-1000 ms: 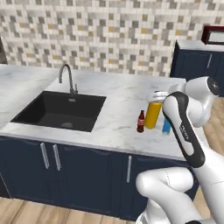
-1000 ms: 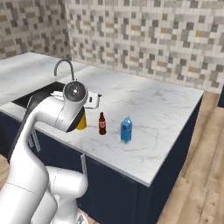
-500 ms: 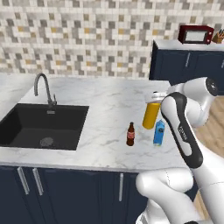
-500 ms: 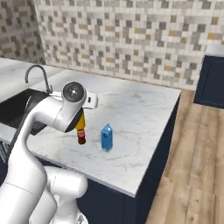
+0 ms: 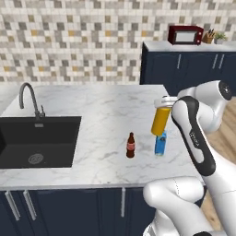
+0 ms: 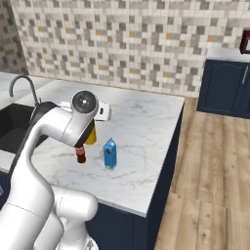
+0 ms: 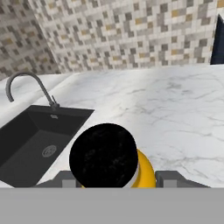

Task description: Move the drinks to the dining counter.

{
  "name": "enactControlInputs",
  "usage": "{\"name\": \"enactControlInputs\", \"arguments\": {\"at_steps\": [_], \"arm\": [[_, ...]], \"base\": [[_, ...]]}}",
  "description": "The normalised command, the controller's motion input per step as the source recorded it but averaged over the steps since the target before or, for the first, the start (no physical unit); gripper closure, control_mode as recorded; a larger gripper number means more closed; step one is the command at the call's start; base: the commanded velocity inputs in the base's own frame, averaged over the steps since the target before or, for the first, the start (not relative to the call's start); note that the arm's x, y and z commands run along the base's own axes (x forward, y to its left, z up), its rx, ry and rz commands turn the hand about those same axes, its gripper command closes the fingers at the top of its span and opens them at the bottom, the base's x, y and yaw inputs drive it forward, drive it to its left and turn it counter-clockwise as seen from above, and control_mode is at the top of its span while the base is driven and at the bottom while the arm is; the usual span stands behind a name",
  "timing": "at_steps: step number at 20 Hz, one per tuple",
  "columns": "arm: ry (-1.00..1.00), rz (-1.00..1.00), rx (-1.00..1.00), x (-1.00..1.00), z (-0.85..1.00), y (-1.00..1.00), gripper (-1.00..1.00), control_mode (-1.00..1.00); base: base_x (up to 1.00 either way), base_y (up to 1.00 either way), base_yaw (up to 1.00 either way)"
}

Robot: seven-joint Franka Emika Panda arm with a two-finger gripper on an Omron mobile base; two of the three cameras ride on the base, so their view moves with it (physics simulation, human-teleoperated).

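Yellow-orange bottle [image 5: 160,120] hangs in the claw [image 7: 117,179], whose two fingers are closed on either side of its neck just below the black cap [image 7: 103,155], above the right part of the white marble surface [image 5: 101,110]. Directly beneath and just beside it stand the blue carton [image 5: 160,143] and, a little to the left, the cola bottle [image 5: 131,145], both upright near the front edge. The likely trouble is the descent: coming straight down, the bottle's base could clip the carton's peak and tip it, or nudge the cola bottle over. A high, narrow hold may also let the bottle swing. Further left sits the black sink [image 5: 37,140] with its curved faucet [image 5: 28,97]; behind is a mosaic-tiled wall [image 5: 73,41], and navy cabinets [image 5: 184,67] carry a red microwave [image 5: 185,34].
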Motion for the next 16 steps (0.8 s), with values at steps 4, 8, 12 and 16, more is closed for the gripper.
{"name": "enactControlInputs", "arguments": {"at_steps": [4,8,12,16], "arm": [[0.0,0.0,0.0,0.0,0.0,0.0,1.0,1.0],[0.0,0.0,0.0,0.0,0.0,0.0,1.0,-1.0],[0.02,0.0,0.0,0.01,-0.12,0.0,1.0,-1.0],[0.0,0.0,0.0,0.02,-0.33,0.0,1.0,-1.0]], "base": [[0.03,0.06,-0.06],[0.0,0.0,0.0],[0.0,0.0,0.0],[0.0,0.0,0.0]]}}
